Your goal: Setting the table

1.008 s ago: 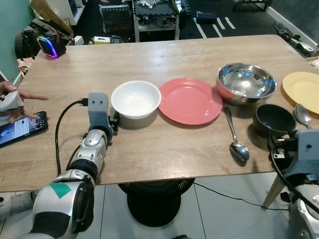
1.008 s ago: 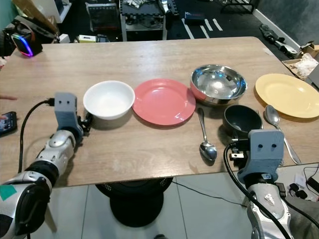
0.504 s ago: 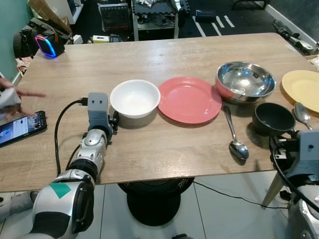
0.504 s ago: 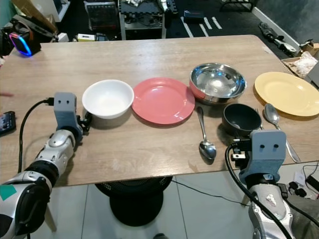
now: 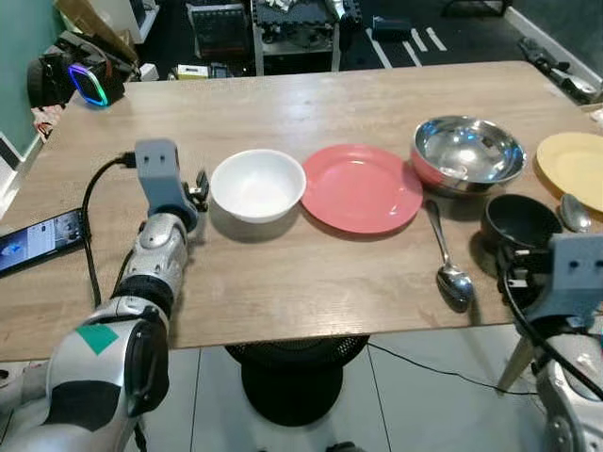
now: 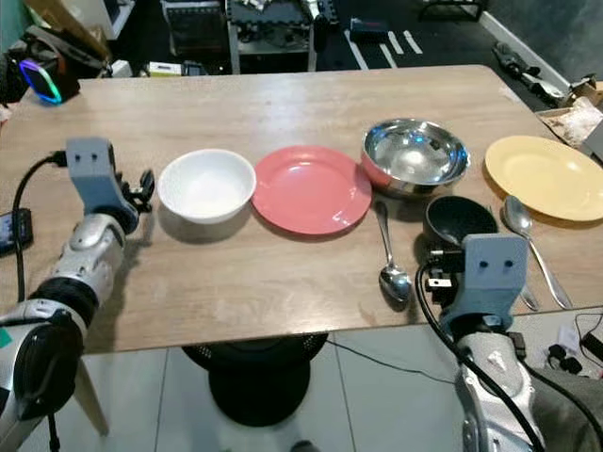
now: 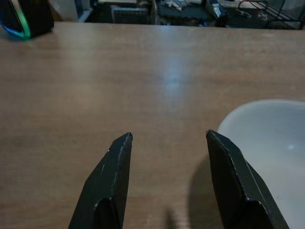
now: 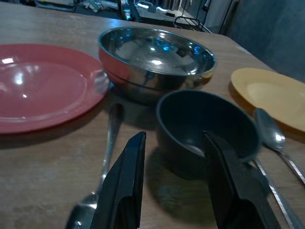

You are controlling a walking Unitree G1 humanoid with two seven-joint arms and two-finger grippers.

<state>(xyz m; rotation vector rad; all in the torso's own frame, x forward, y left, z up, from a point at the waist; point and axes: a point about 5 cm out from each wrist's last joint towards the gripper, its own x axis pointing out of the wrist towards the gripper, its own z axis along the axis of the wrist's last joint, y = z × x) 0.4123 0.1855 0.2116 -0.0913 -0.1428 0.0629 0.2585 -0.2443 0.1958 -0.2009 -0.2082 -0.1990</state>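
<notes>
The left gripper (image 7: 167, 143) has shifted left, away from the white bowl (image 5: 257, 184), fingers spread and empty. The right gripper (image 8: 174, 143), open and empty, now faces the black bowl (image 8: 205, 129), probably next.

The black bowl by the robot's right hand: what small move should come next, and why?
Probably ease the right gripper forward so its open fingers straddle the near rim of the black bowl. The fingers sit just short of the bowl, aimed at it, holding nothing, and a spoon lies close beside.

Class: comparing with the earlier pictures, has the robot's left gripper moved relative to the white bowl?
Yes. The left gripper has shifted toward the robot's left, away from the white bowl.
</notes>
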